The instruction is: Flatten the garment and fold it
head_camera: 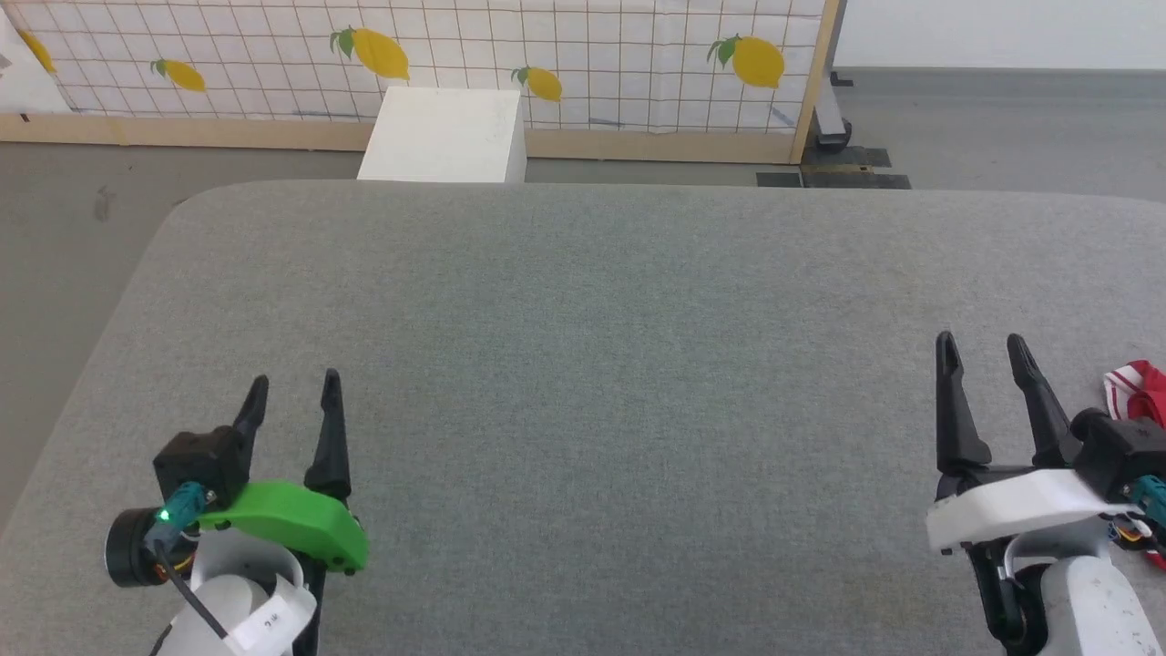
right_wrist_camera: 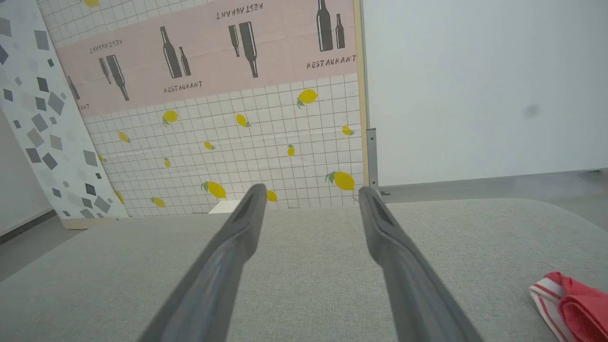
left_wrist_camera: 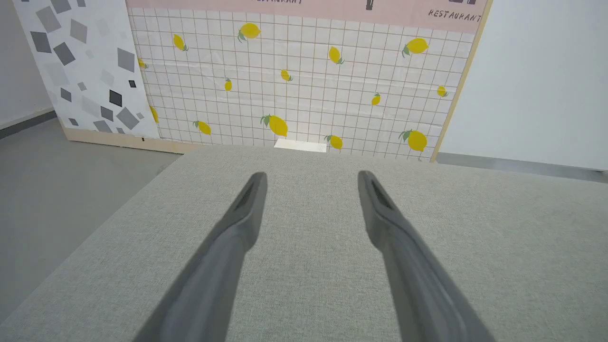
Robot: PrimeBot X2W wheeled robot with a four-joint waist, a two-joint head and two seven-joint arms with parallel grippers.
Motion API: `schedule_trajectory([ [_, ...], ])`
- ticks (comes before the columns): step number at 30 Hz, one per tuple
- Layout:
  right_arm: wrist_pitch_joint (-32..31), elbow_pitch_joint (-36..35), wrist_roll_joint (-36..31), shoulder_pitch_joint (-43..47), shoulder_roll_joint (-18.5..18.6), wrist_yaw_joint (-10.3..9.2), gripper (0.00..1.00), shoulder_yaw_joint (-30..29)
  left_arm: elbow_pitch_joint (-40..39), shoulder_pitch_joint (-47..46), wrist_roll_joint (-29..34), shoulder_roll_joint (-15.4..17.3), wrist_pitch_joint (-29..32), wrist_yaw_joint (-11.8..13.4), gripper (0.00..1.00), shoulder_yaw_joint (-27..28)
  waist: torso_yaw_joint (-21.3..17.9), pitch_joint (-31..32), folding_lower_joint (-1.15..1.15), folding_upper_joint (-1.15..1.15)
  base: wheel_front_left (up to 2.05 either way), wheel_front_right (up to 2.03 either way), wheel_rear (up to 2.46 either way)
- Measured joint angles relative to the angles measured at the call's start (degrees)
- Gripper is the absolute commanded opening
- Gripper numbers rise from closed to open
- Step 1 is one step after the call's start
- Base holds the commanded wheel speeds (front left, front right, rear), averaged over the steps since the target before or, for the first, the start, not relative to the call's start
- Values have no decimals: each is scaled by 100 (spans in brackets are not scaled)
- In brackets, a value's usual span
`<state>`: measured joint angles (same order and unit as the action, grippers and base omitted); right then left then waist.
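Observation:
Only a corner of the garment (head_camera: 1139,390) shows, red cloth with red-and-white striped trim, at the right edge of the grey table (head_camera: 583,364). In the right wrist view the garment (right_wrist_camera: 572,306) lies at the lower right, to the right of my fingers. My right gripper (head_camera: 983,343) stands open just left of it, with nothing between its fingers, and does not touch the cloth. At the lower left my left gripper (head_camera: 293,383) is open and empty over bare table. Both wrist views show spread fingers, left gripper (left_wrist_camera: 312,175) and right gripper (right_wrist_camera: 311,188).
A white box (head_camera: 444,135) stands on the floor beyond the table's far edge. Behind it runs a lemon-patterned panel (head_camera: 592,55) with a wooden base. Grey floor lies left of the table's rounded left corner (head_camera: 182,205).

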<state>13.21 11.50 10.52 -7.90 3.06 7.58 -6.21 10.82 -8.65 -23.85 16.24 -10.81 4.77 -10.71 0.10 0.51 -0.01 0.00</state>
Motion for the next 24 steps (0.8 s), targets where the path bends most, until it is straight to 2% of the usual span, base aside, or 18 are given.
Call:
schedule_trajectory([
  [24,-320,70,-48,238,-2,0,100,-123,215,32,-21,-2,64,-16,100,-171,-3,-26,0,0,0,0,0],
])
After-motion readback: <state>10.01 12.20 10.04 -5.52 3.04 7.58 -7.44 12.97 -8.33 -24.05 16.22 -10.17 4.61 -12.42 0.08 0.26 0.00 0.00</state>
